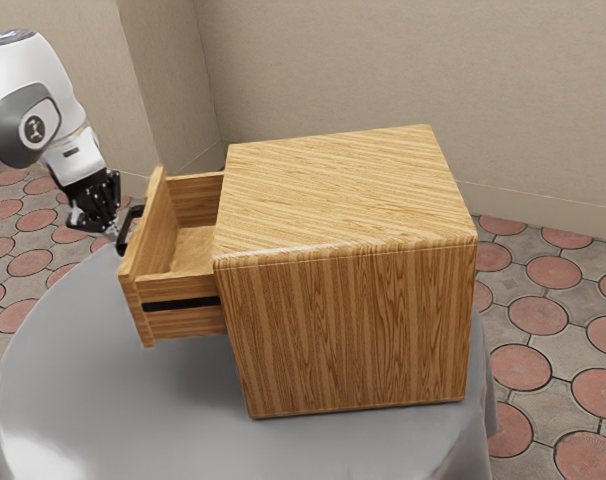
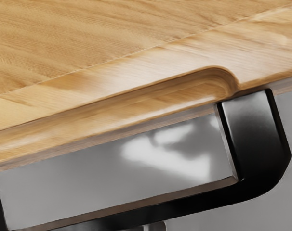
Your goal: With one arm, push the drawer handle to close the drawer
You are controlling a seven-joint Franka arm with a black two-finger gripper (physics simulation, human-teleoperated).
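Observation:
My gripper is at the exterior view's left, tilted down with its narrow tips together, right by the outer side of the drawer's black handle. Whether they touch cannot be made out. The wooden drawer stands pulled out from the cabinet, its inside visible from above. Seen from the hand, the black bar handle runs along the drawer front, and the gripper's tips show small at its outer edge.
A round grey table carries the cabinet, with its curved edge passing below the arm. Behind are beige walls and a floor of red round tiles. The cabinet's body stands beyond the drawer, toward the exterior view's right.

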